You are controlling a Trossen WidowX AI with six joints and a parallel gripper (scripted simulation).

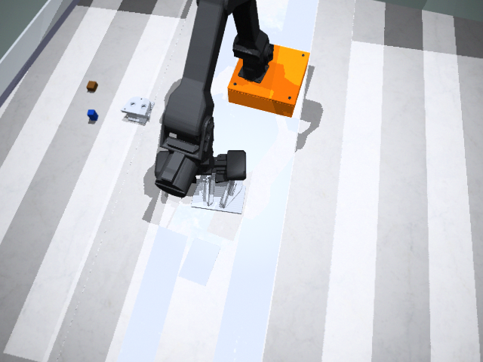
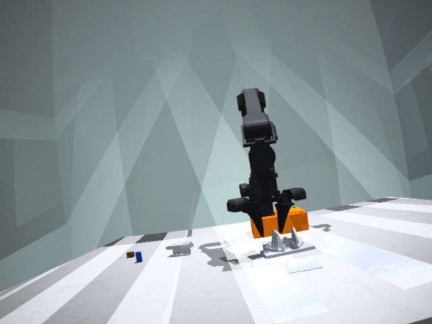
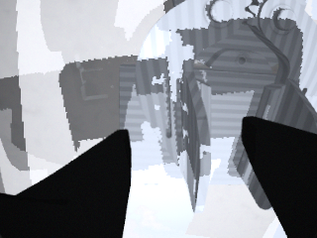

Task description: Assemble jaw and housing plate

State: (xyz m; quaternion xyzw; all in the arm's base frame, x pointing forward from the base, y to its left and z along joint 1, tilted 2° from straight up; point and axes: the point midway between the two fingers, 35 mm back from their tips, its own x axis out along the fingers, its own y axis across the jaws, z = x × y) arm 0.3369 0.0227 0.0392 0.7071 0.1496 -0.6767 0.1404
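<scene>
My gripper is open above the grey base plate. One long jaw stands on edge below and between the fingertips, with gaps on both sides. The other jaw stands beside it, partly behind the right finger in the wrist view. Their round hubs show at the top of that view; seating on the pins and tooth mesh cannot be told. The pale housing plate, with two holes, lies raised on a support to the left.
A brown cube and a blue block are on the far left. A large orange box is behind the base plate, at the arm's foot. A pale flat rectangle lies in front.
</scene>
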